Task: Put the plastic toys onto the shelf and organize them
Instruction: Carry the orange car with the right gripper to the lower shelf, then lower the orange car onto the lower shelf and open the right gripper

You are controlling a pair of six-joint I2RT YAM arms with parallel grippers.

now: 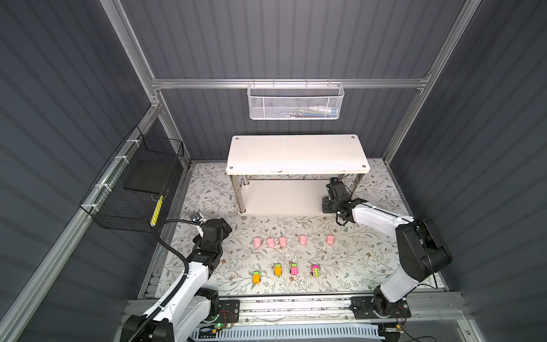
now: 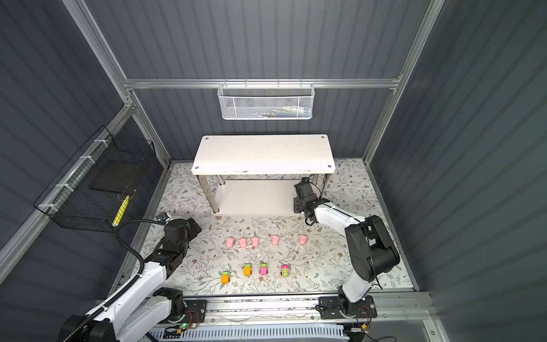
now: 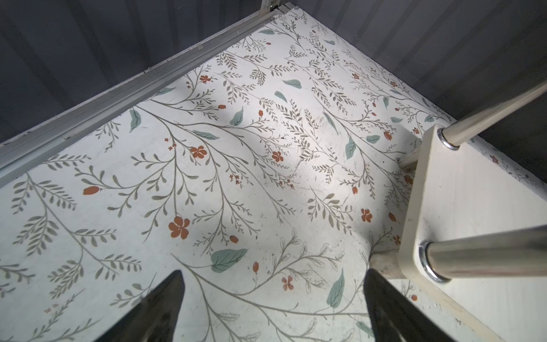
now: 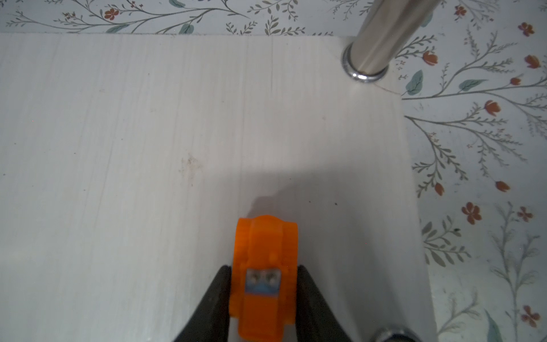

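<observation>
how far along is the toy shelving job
Done: nothing sits on the shelf's top board yet. In hand: the right gripper has its jaws on an orange car over the lower board. Remaining: five pink pigs and four cars on the table.

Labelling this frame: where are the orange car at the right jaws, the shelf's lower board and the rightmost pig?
orange car [image 4: 265, 245], right wrist view, its orange body.
lower board [image 4: 148, 133], right wrist view, bare top surface.
rightmost pig [image 1: 330, 239], in a top view, its body.
</observation>
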